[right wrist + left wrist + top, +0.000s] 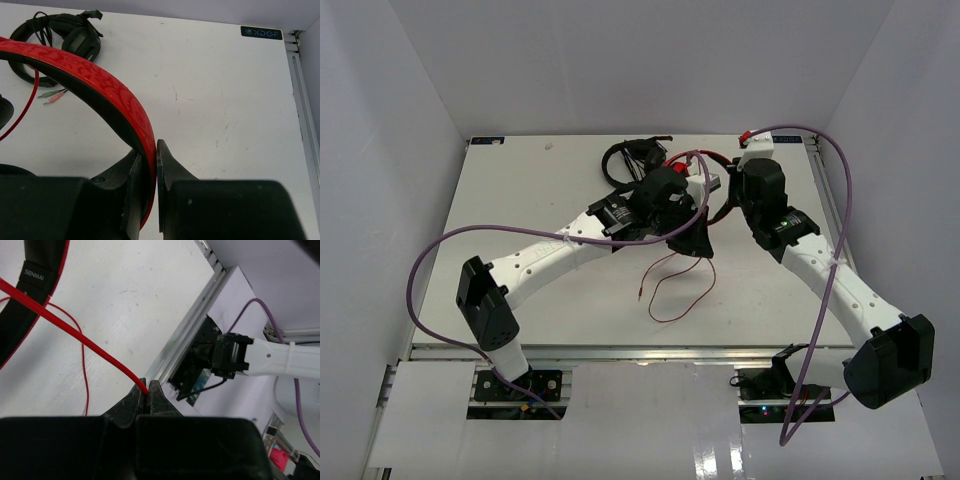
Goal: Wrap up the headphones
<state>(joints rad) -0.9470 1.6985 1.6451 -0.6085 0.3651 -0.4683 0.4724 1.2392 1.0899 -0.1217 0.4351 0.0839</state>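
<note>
The headphones [100, 82] are toward the far side of the desk [520, 190]. Their red band, black on the inside, is pinched edgewise between the right jaws, which are closed on it. Their thin red cable [75, 335] runs in a slack curve past the band to the left jaws, shut tight on it just nearer than the headphones. The rest of it lies in loose loops on the desk, nearer again. Behind the headphones and to their left lie black headphones [75, 37] with a dark cable. Two small plugs [54, 94], green and pink, lie between the two sets.
</note>
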